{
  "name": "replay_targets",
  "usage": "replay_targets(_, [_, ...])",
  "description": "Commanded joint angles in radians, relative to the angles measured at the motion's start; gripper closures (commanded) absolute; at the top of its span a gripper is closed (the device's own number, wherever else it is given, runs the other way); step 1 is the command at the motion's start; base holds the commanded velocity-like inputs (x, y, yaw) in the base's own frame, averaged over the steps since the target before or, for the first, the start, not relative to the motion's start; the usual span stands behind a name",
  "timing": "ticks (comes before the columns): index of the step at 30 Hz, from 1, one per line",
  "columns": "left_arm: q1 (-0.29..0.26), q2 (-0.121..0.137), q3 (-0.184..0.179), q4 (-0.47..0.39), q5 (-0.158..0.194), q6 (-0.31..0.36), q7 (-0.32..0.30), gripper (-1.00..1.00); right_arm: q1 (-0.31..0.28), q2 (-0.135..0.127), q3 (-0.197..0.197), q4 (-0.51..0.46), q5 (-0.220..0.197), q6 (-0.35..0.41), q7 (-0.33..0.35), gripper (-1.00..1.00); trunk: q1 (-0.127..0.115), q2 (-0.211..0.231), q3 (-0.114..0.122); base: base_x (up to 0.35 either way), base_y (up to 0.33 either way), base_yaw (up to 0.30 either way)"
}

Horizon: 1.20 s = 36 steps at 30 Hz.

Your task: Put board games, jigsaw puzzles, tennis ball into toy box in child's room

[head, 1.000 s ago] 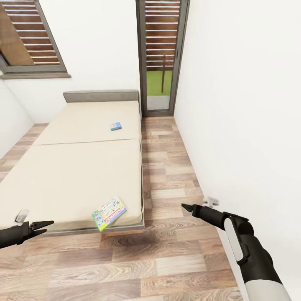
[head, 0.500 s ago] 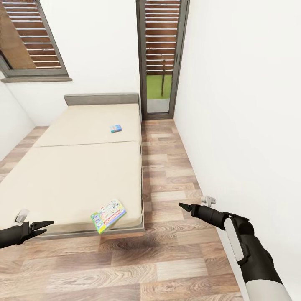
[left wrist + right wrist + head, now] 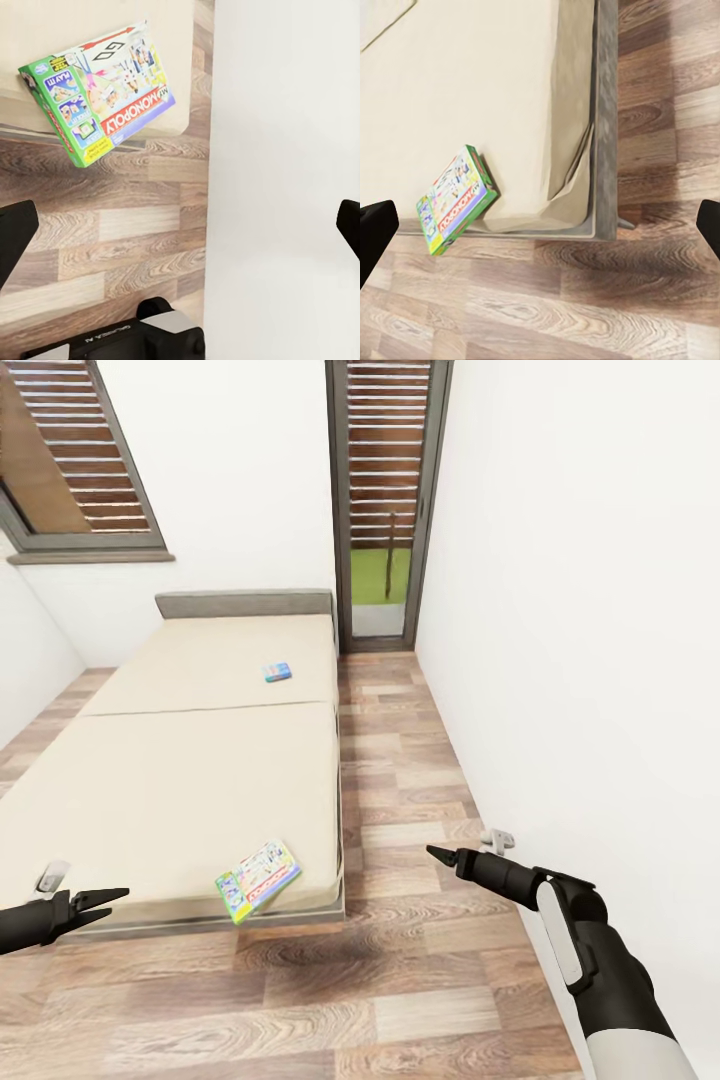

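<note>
Left claw (image 3: 100, 900) first: it hangs low just off the foot of the bed (image 3: 180, 780), carrying nothing; in its wrist view the fingertips stand wide apart at the picture's edges. Beyond it, the green Monopoly board game (image 3: 258, 880) lies flat at the bed's foot corner, on the side nearest the wood-plank floor (image 3: 400, 780), with one end jutting past the mattress edge. Further up the bed, near the grey headboard (image 3: 243, 603), the small blue board game (image 3: 278, 673) lies well apart from it. My right claw (image 3: 440, 853) hovers over the floor beside the bed, between it and the white wall (image 3: 580, 610), also empty with its fingers spread. I judge this the approach for the first bed pickup. Next I need to close on the foot corner and take the overhanging end of the Monopoly box between the fingers.
</note>
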Motion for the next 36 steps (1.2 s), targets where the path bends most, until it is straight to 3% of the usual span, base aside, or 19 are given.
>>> replay_targets(1, [-0.001, 0.000, 0.001, 0.000, -0.001, 0.010, -0.004, -1.00, -0.001, 0.000, -0.001, 0.000, -0.003, 0.007, 0.002, -1.00, 0.004, -0.008, -0.002, 0.000, 0.000, 0.000])
replay_targets(36, [-0.001, -0.002, -0.002, 0.000, 0.002, 0.004, -0.008, -1.00, -0.001, 0.001, -0.001, 0.005, -0.003, 0.003, 0.002, -1.00, 0.138, -0.253, -0.054, 0.000, 0.000, 0.000])
